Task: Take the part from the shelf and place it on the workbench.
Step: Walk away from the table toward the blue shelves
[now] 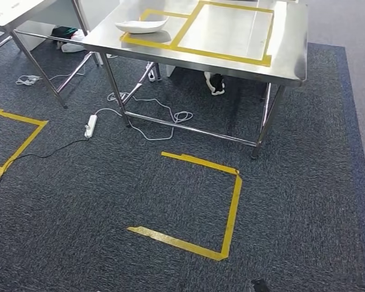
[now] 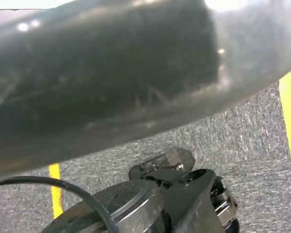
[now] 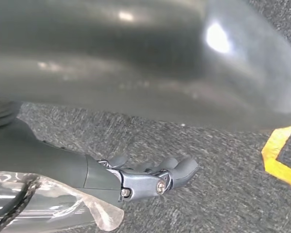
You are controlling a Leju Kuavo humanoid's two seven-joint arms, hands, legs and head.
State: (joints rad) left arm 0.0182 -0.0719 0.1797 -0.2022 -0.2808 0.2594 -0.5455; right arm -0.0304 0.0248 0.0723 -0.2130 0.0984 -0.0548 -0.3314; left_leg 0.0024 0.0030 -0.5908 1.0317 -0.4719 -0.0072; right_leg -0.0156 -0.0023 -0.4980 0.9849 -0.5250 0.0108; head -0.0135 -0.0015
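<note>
The right hand (image 3: 147, 177) hangs over the carpet (image 3: 217, 194) with its fingers (image 3: 182, 167) stretched out almost straight, side by side and only slightly bent at the tips. They are released and nothing lies in them. A clear plastic wrap (image 3: 82, 206) covers the arm just behind the hand. A corner of yellow floor tape (image 3: 279, 155) lies on the carpet beyond the fingertips.

The left hand (image 2: 180, 194) appears in its wrist view as a dark, crowded shape beside a round metal flange (image 2: 118, 204) with a black cable (image 2: 63, 187) running to it. It is seen at too awkward an angle, and I cannot tell whether its fingers are released or clenched. It also hangs above the carpet.

The white part (image 1: 142, 25), a shallow curved shell, lies on the steel tabletop (image 1: 286, 48) ahead. It sits near the left end and overlaps the left edge of the smaller of two adjoining yellow tape frames (image 1: 219, 55). It is well apart from both hands.

On the carpet in front of the table lies an open-sided taped square (image 1: 229, 213), with another taped outline (image 1: 20, 143) off to the left. A white power strip (image 1: 90, 125) and loose white cables (image 1: 162, 115) lie by the table legs. A small black-and-white object (image 1: 215, 83) sits under the table. A second steel table (image 1: 15, 12) stands at the far left.
</note>
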